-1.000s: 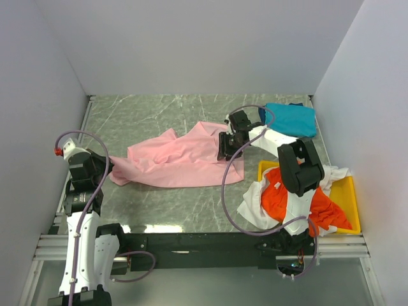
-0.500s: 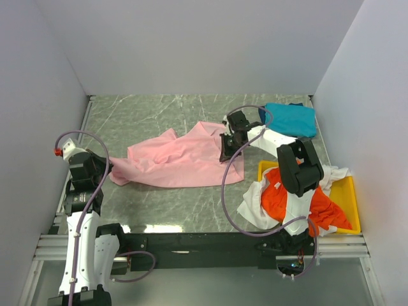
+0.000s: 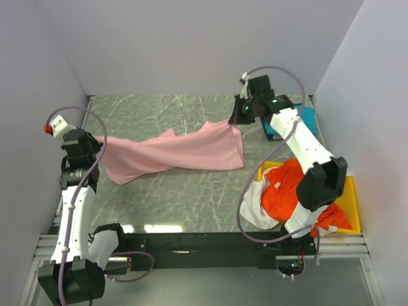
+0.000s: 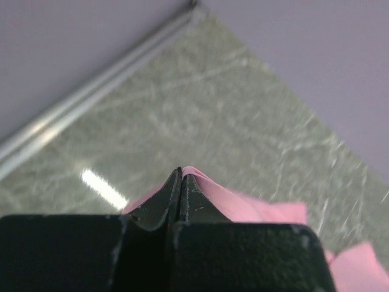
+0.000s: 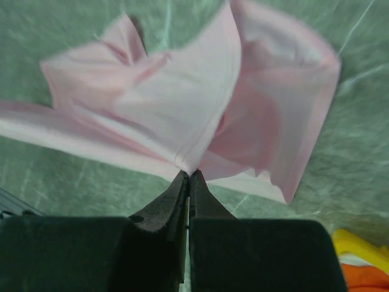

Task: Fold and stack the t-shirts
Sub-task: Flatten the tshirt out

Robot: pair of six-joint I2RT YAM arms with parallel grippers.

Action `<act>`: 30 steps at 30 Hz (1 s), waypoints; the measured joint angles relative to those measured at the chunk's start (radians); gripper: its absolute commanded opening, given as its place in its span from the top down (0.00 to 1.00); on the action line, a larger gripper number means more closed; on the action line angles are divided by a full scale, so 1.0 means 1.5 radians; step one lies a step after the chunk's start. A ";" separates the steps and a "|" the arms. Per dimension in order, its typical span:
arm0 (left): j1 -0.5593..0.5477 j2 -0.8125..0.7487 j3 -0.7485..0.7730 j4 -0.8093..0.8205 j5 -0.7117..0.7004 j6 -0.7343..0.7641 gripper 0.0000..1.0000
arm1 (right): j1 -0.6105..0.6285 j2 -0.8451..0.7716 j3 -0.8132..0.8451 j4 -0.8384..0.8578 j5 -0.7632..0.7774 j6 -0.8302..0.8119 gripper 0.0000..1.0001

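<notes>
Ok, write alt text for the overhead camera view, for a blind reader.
The left gripper and right gripper, both shut, hold a light pink t-shirt stretched between them over the table. An orange-red t-shirt and white t-shirt are heaped in a yellow tray at right, a teal t-shirt beyond it.

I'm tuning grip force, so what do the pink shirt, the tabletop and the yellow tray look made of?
Pink shirt: soft matte cloth; it sags and creases, and has a stitched hem. Tabletop: glossy green marble-look surface, perhaps laminate; it mirrors lights. Yellow tray: probably smooth plastic, even colour, raised rim.
</notes>
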 measured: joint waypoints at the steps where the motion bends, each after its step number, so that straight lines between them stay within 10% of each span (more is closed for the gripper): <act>1: 0.000 0.009 0.016 0.012 -0.006 0.009 1.00 | -0.006 -0.013 0.026 -0.011 0.005 0.000 1.00; 8: -0.002 0.049 0.135 0.143 -0.047 0.079 1.00 | -0.024 -0.094 0.161 -0.028 0.043 -0.002 1.00; 21: -0.007 -0.081 0.272 0.235 -0.060 0.151 1.00 | -0.023 -0.433 0.047 0.137 0.100 -0.007 1.00; 30: -0.007 -0.079 0.400 0.297 0.005 0.167 1.00 | -0.022 -0.425 0.134 0.217 0.120 -0.019 1.00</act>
